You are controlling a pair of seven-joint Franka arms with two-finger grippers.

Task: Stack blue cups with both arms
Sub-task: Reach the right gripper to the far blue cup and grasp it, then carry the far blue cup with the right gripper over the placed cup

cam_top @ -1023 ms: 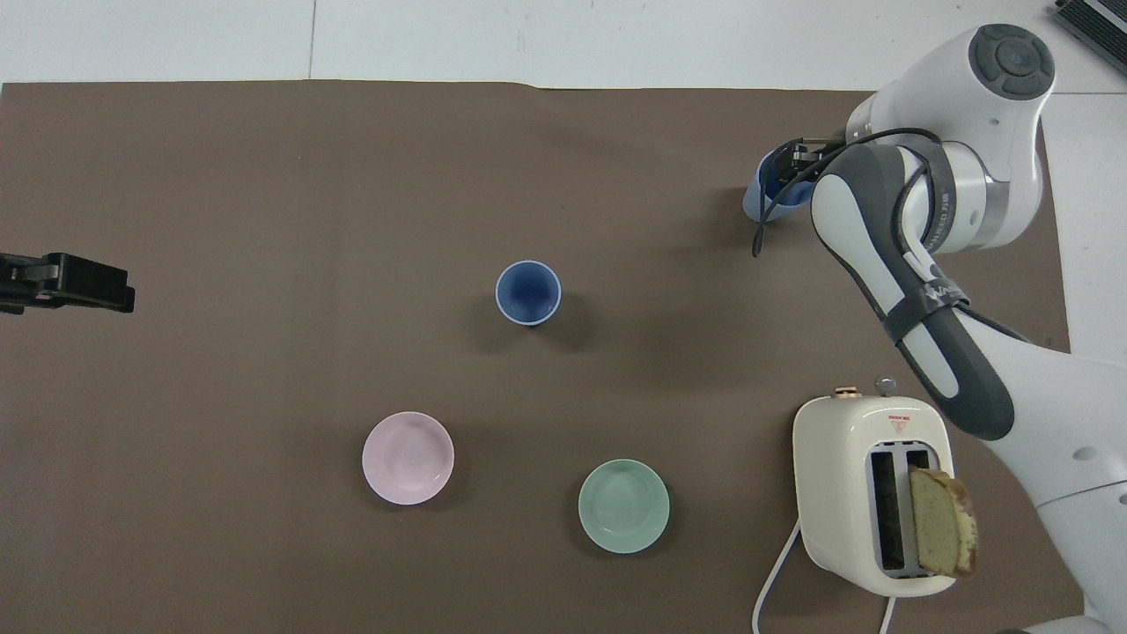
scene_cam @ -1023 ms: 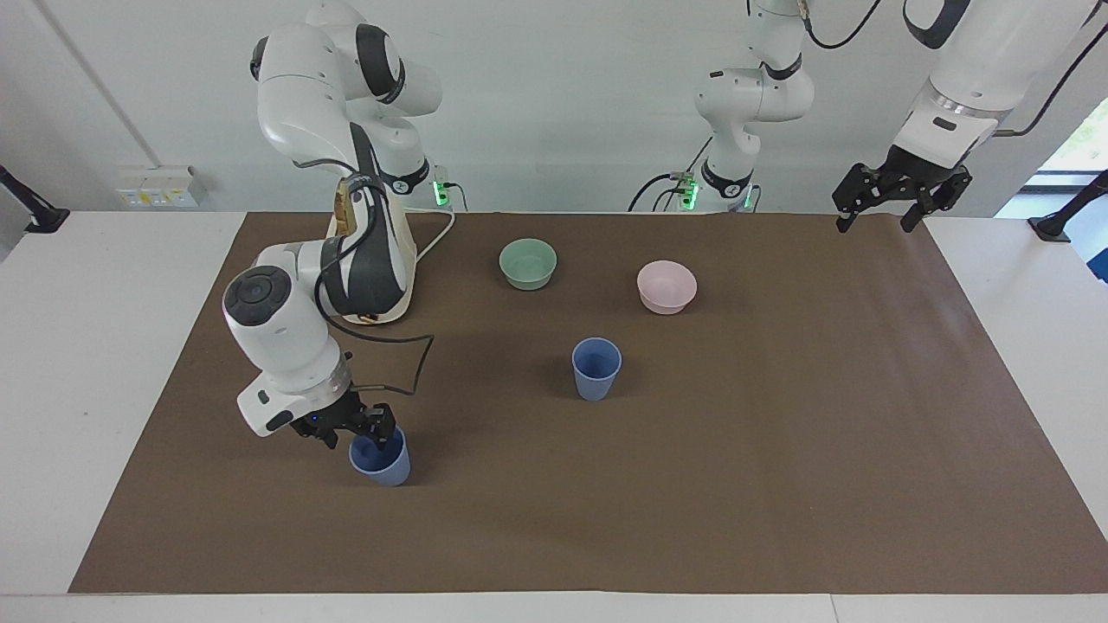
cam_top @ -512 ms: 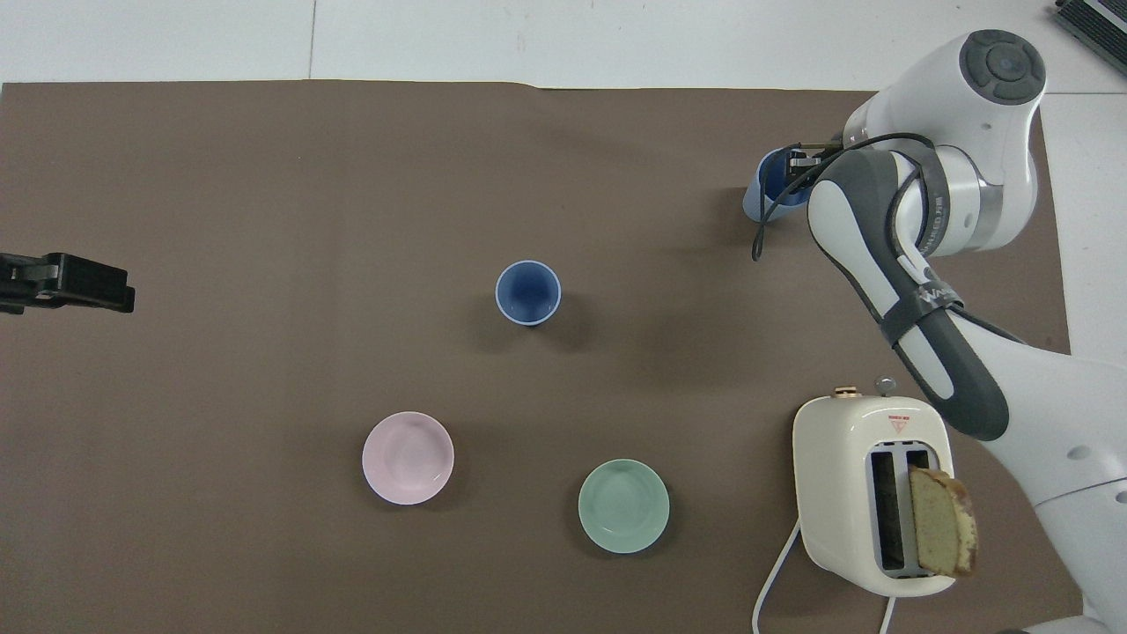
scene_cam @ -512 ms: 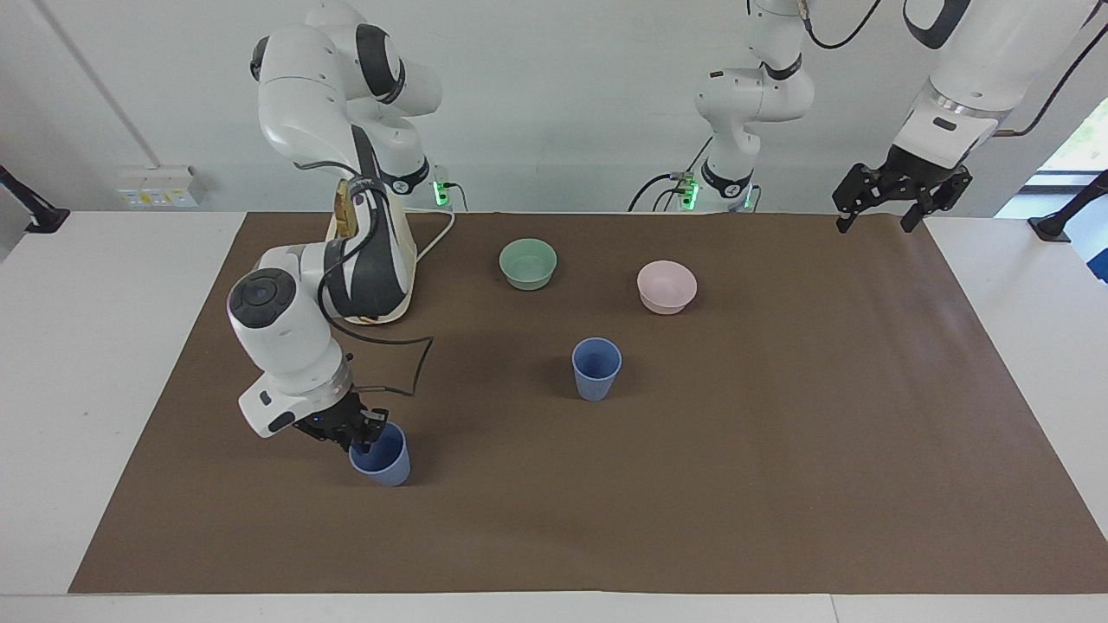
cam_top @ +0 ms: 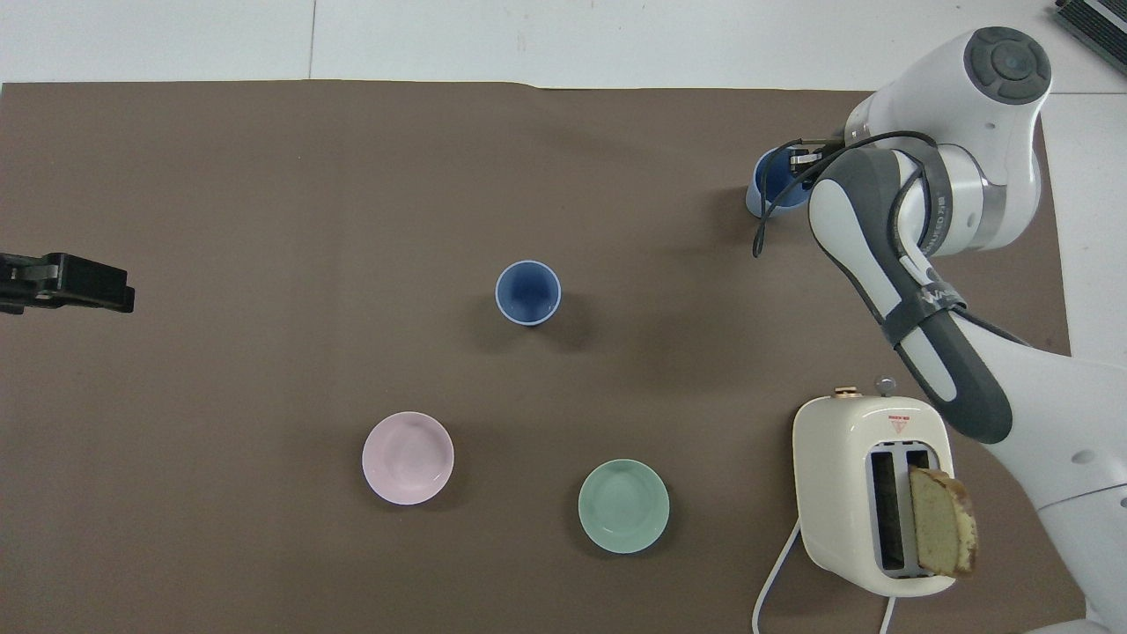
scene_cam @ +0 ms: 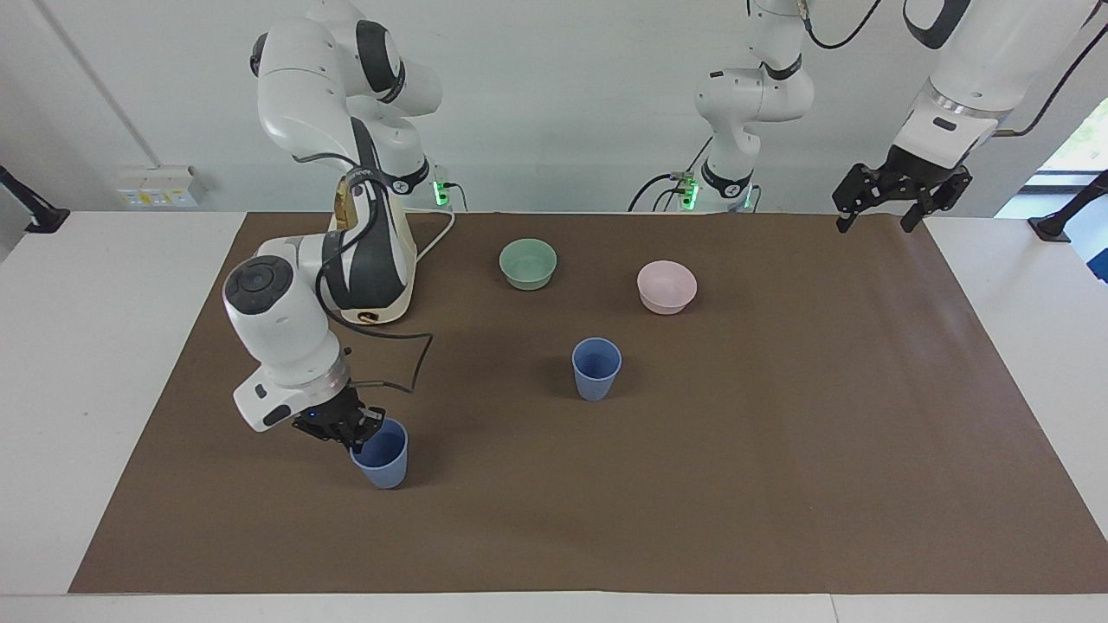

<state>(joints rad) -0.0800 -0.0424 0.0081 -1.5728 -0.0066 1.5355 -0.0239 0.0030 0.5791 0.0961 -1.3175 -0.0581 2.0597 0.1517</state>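
Right gripper [scene_cam: 353, 430] clamped on rim of blue cup [scene_cam: 379, 456] — cup upright at right arm's end of table, gripper at its robot-side rim. Second blue cup [scene_cam: 596, 369] alone mid-table, farther from robots than both bowls. Left gripper [scene_cam: 900, 204] waits over left side of mat — fingers apart, holding nothing.

The right pincer [cam_top: 799, 161] grips the rim of a blue cup [cam_top: 775, 183]; a second blue cup [cam_top: 527, 293] stands well apart from it, upright.
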